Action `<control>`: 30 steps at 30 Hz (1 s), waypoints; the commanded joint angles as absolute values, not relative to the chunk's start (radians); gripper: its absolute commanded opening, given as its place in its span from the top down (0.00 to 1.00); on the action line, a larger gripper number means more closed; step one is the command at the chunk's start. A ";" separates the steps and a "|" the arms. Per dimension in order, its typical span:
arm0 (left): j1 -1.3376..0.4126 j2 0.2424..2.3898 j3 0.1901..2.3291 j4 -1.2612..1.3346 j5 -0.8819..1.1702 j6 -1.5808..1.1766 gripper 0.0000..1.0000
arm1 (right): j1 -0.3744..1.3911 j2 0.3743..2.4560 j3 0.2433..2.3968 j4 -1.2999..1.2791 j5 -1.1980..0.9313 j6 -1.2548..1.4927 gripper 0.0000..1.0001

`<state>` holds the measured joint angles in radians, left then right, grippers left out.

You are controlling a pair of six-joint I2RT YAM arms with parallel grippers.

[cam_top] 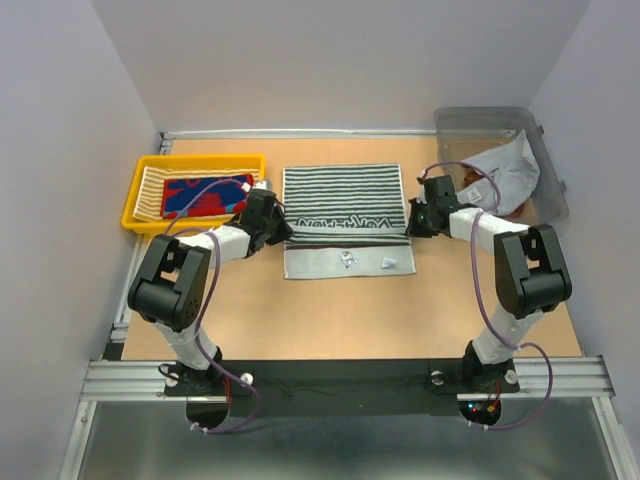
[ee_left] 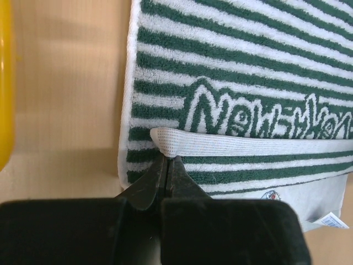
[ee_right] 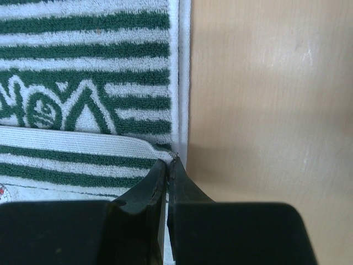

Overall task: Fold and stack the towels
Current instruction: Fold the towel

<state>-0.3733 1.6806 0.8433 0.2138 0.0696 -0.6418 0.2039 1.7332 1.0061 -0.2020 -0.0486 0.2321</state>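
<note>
Left gripper (ee_left: 165,160) and right gripper (ee_right: 168,163) each pinch shut on a hem corner of the green-striped towel (cam_top: 343,205) on the table (cam_top: 330,315), far edge turned over: first fold looks underway. Next, carry both corners evenly to the near edge. Beyond, a red-blue towel (cam_top: 205,196) lies in the yellow tray (cam_top: 133,200).

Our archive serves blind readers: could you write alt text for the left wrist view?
The left gripper pinches the white hem of a green-and-white striped towel, jaws shut. The towel lies on a wooden table; a yellow tray shows at left.
</note>
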 commanded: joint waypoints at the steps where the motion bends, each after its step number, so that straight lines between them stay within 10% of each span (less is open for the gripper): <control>1: -0.353 1.620 0.882 0.132 -0.017 -0.586 1.00 | 0.176 1.683 1.058 -0.181 0.044 0.204 0.99; 30: -0.370 1.261 0.881 -0.029 -0.057 -0.572 1.00 | 0.176 1.282 1.022 -0.249 0.037 0.172 0.99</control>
<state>-0.3870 1.3083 0.9092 0.0093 0.0437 -0.5900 0.2043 1.3167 1.0256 -0.2405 -0.0608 0.1913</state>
